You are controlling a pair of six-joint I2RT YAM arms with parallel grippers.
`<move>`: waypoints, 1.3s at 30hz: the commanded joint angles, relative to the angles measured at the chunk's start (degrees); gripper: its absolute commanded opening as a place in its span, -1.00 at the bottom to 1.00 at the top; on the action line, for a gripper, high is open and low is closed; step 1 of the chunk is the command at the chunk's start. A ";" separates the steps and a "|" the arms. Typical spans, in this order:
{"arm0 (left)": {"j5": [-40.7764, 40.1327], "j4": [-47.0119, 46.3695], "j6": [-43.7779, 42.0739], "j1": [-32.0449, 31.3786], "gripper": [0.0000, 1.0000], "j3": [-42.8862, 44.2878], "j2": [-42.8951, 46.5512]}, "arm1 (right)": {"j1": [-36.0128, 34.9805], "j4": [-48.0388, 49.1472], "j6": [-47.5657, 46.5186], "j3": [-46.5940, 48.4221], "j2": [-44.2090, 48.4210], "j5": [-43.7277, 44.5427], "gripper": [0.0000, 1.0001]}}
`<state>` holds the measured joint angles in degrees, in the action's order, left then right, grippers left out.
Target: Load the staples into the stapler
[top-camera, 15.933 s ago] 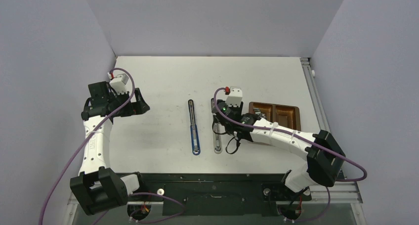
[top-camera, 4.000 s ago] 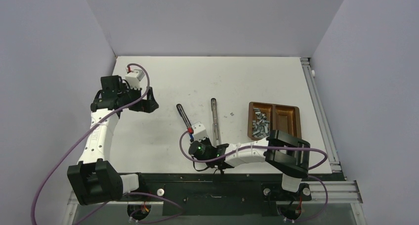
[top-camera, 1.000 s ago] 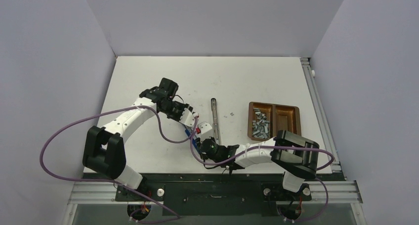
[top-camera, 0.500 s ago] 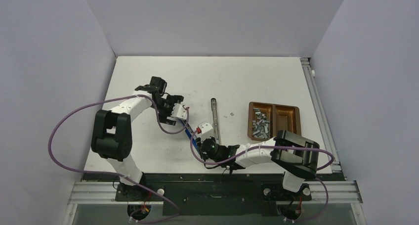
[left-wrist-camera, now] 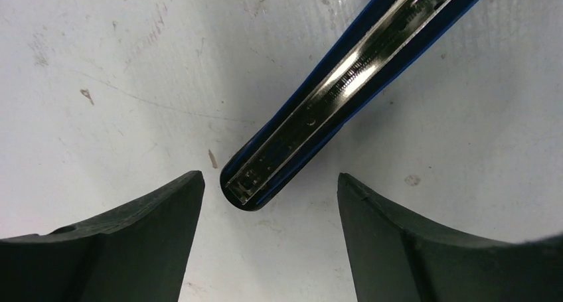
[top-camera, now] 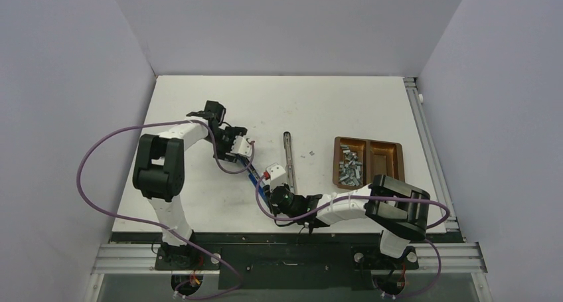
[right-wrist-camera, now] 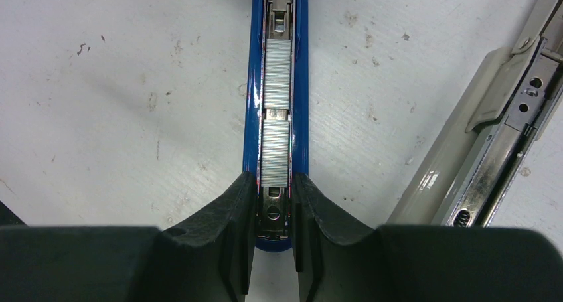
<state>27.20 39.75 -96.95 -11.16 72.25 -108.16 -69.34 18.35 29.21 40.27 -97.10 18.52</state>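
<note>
In the top view the right tool (top-camera: 268, 184), with its white camera block, is covering the near end of the blue stapler channel (top-camera: 253, 175). The left tool (top-camera: 240, 149) is covering the far end, so only a short blue piece is showing between them. The right wrist view is cutting the channel (right-wrist-camera: 275, 23) off at the top edge. A tiny grey bit (top-camera: 312, 154) between the grey stapler arm (top-camera: 289, 161) and the tray (top-camera: 385, 143) is too small to name.

The right tool (right-wrist-camera: 273, 180) is pinching the channel's near end from both sides. The left tool (left-wrist-camera: 269, 184) is standing wide, its fingers (left-wrist-camera: 133, 235) on either side of the channel's far tip (left-wrist-camera: 265, 169) without touching it.

One second ago the left tool was closed and sitting nearer along the channel. Four seconds ago that arm was waiting by the left edge of the surface (top-camera: 345, 109).

The channel's long axis is running from the near edge toward the far-left corner. Two staple strips (right-wrist-camera: 277, 66) are lying end to end inside it, along the same line. The grey arm is lying just to the right and pointing almost straight at the far edge. The loose staples (top-camera: 350, 166) are piled in the tray's left compartment, near the right edge.
</note>
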 commanded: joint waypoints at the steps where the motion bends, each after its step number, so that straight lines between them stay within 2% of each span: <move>1: -0.82 -0.61 -1.79 0.88 0.33 -0.29 -1.55 | 0.49 -5.02 -0.26 -0.31 1.68 -1.69 -0.83; 8: 2.66 -0.36 -3.40 0.17 -0.18 -1.58 0.04 | 0.38 -5.04 -1.50 -0.64 2.34 -2.33 -0.83; 12: 4.33 1.41 -5.57 -1.34 -0.24 -2.71 2.33 | 0.35 -4.73 -2.03 -0.18 1.74 -2.27 -0.83; 19: 6.92 6.65 -8.36 -3.46 -0.53 -3.18 8.32 | 0.36 -4.18 -2.36 1.11 0.31 -1.13 -0.83; 29: 12.91 9.71 -8.66 -6.99 -0.54 -9.22 20.61 | 0.44 -1.10 -0.93 1.30 -1.53 0.77 -0.83; 39: 13.54 9.16 -8.38 -11.25 -0.54 -13.45 23.91 | 0.27 0.25 -0.56 2.67 -3.18 2.13 -0.83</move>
<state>29.02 38.98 -107.28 -17.85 62.19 -83.29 -69.91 16.19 27.70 40.88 -96.92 19.11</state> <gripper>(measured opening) 0.341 0.218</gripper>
